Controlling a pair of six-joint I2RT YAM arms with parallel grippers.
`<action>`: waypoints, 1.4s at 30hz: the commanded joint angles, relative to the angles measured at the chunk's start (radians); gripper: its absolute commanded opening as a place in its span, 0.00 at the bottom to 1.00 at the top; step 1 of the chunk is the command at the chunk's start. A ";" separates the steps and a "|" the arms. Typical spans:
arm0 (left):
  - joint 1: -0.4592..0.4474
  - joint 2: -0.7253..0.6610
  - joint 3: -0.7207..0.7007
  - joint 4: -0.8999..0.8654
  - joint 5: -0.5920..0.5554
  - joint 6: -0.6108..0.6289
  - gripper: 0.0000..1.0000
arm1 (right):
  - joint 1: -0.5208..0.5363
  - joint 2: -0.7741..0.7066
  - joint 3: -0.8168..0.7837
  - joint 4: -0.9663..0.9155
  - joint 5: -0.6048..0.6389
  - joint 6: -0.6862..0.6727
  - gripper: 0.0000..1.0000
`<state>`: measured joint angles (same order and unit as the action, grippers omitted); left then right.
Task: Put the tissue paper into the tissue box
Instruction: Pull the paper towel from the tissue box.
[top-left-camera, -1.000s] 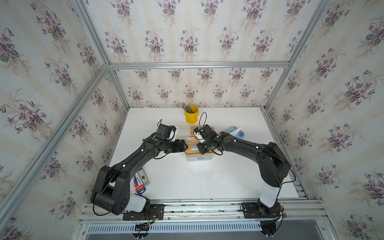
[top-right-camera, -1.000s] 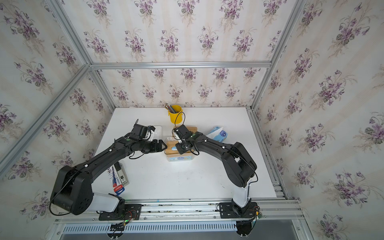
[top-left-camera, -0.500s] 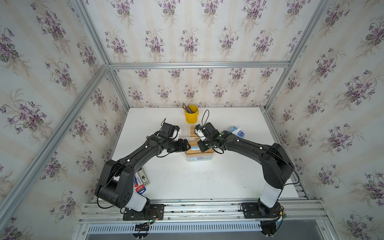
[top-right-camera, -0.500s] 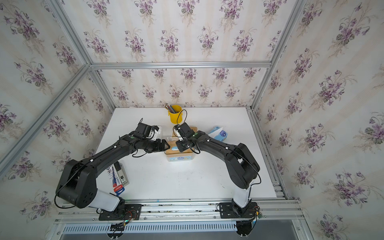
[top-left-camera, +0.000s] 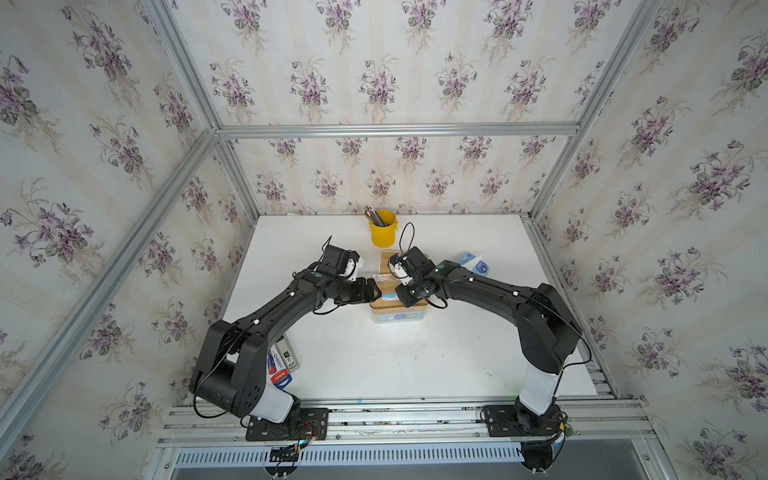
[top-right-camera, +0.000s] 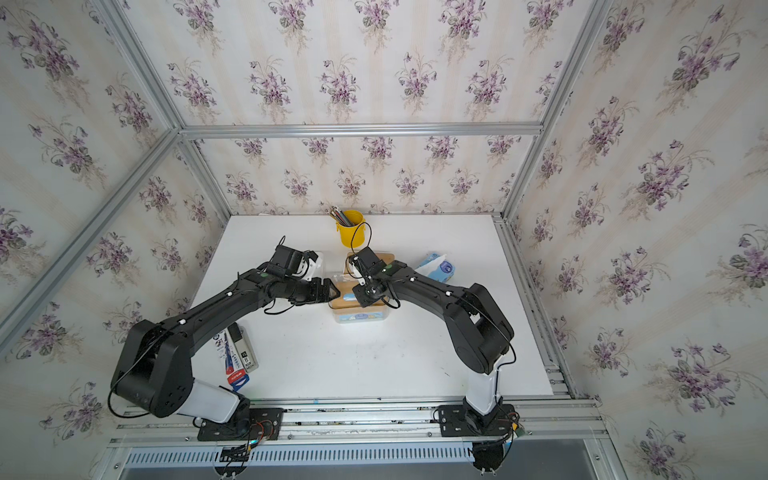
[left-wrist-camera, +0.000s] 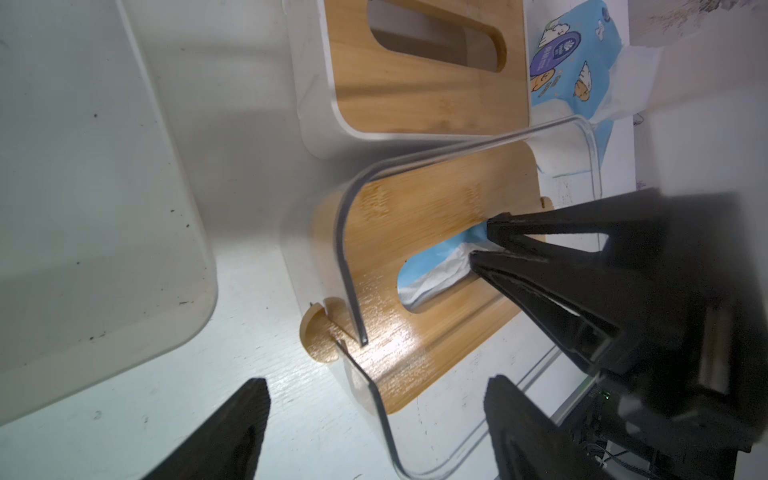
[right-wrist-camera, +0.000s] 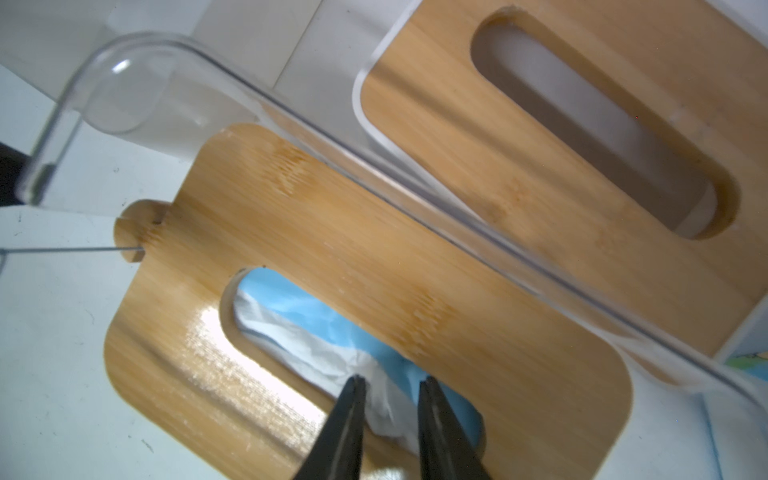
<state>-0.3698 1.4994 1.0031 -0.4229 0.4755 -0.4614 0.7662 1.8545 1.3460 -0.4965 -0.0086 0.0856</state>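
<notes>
In both top views, two arms meet at the clear tissue box (top-left-camera: 397, 309) (top-right-camera: 359, 313) on the white surface (top-left-camera: 415, 365). The left claw (top-left-camera: 376, 291) is at the box's end and the right claw (top-left-camera: 398, 294) is over its bamboo lid (top-left-camera: 384, 305).

Left wrist view: the left claw (left-wrist-camera: 374, 386) is spread wide, gripping nothing, its tips either side of the box's end.

Right wrist view: the right claw (right-wrist-camera: 390, 382) is narrowly parted, with white tissue paper (right-wrist-camera: 332, 357) between its tips, in the lid's slot.

the clear tissue box (top-left-camera: 397, 318) stands upright mid tabletop (top-left-camera: 374, 365), its bamboo lid (right-wrist-camera: 374, 266) seated flat. crumpled white tissue (right-wrist-camera: 328, 353), blue-wrapped, lies inside, showing through the lid's oval slot, one tuft poking up.
</notes>
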 joint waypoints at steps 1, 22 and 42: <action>0.000 -0.005 0.002 0.003 0.004 0.010 0.86 | -0.001 0.011 0.011 -0.009 0.008 -0.010 0.27; 0.000 -0.004 -0.005 0.006 0.000 0.013 0.86 | -0.001 0.064 0.030 -0.056 -0.010 -0.035 0.21; 0.000 -0.010 -0.012 0.006 -0.002 0.014 0.85 | -0.007 0.011 -0.004 0.015 -0.030 -0.034 0.00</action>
<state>-0.3702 1.4937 0.9947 -0.4278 0.4751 -0.4603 0.7631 1.8824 1.3521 -0.4835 -0.0315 0.0517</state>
